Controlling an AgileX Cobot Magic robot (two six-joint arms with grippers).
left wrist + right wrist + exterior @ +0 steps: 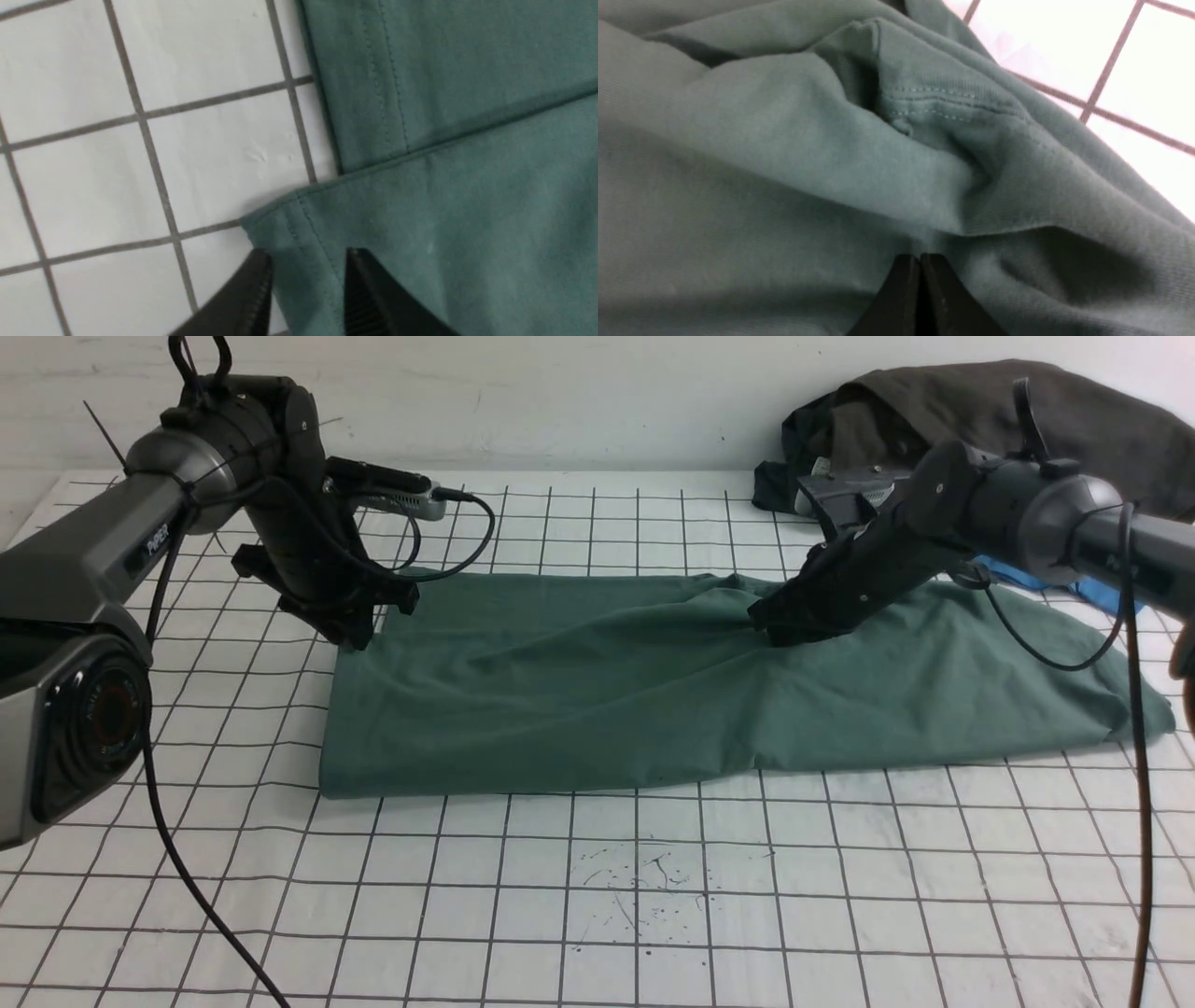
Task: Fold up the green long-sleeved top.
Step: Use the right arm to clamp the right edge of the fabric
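Left jaws apart astride the hem of one green top (653, 681) — right jaws together

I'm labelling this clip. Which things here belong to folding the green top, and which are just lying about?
Part of the job: green long-sleeved top; left end effector, open at its corner; right end effector, shut on its cloth.
Lying about: dark clothes heap; blue garment, both far right.
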